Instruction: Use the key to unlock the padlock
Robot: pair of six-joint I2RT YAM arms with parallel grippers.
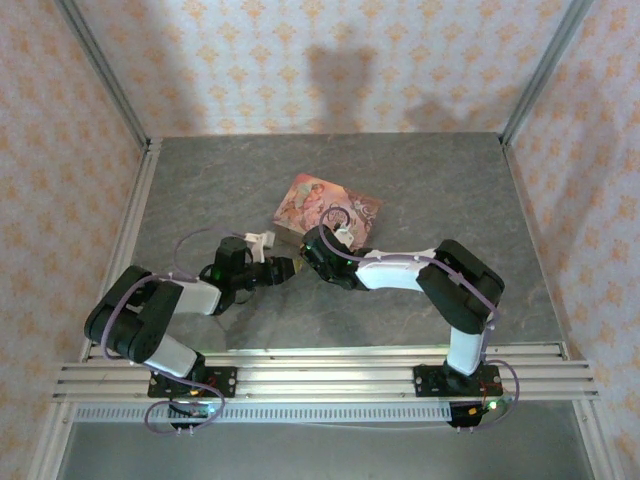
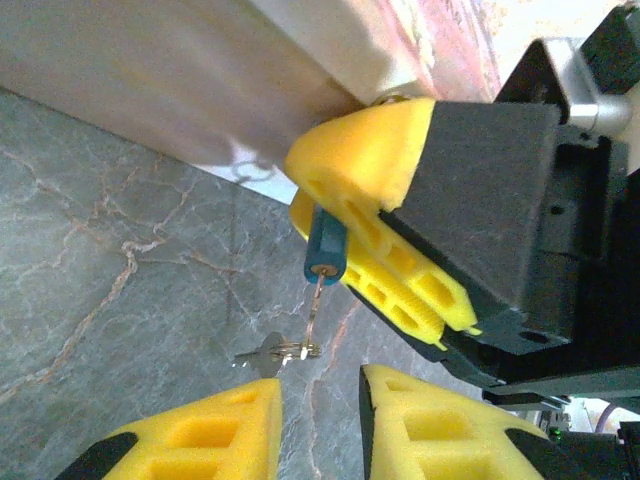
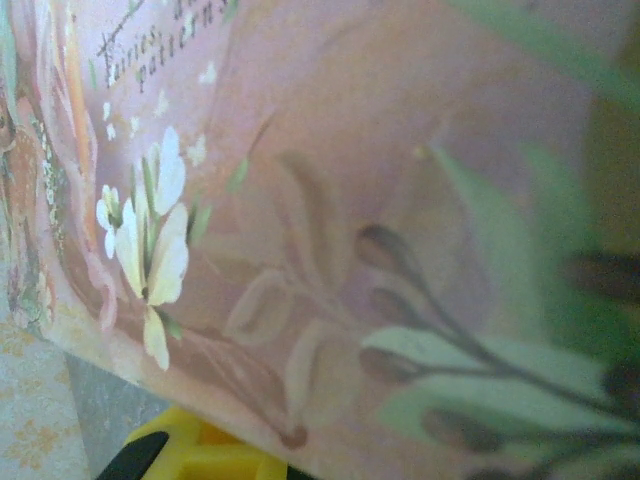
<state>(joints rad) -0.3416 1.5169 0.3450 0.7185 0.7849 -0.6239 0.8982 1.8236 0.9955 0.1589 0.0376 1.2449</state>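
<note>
Curly dark writing stands on the pink floral box; 1 word looks like "patterns", the rest is blurred.

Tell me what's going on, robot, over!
Right gripper shut on the padlock, by the floral box. Key hangs off the padlock's end. Left gripper open, facing it, not touching. Nothing in the way.

I've got the padlock in my right gripper, just beside the box. The key is between it and my left gripper.
</note>
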